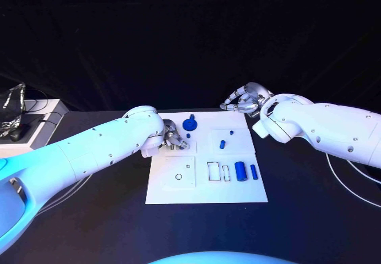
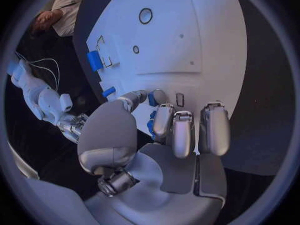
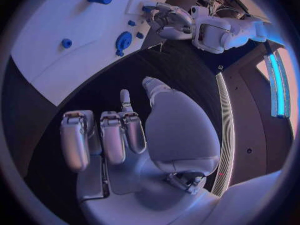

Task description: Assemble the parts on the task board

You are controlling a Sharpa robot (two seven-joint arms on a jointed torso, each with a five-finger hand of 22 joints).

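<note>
Geometry first: we see the silver left hand [image 1: 173, 140] over the far-left part of the flat white task board [image 1: 208, 192], its fingers [image 2: 181, 132] curled beside a small blue part [image 2: 152, 99]; whether they grip it we cannot tell. The round blue disc part [image 1: 190, 124] lies just beyond that hand. Our silver right hand [image 1: 244, 101] hangs off the board's far corner over the black surface [image 1: 317, 220], fingers loose, holding nothing. We judge the left hand nearer.

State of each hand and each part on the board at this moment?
Left hand: fingers curled on a small blue part at the white task board.
Right hand: off the board, holding nothing.
Blue round disc part: on the board.
Blue cylinder: lying flat.
</note>
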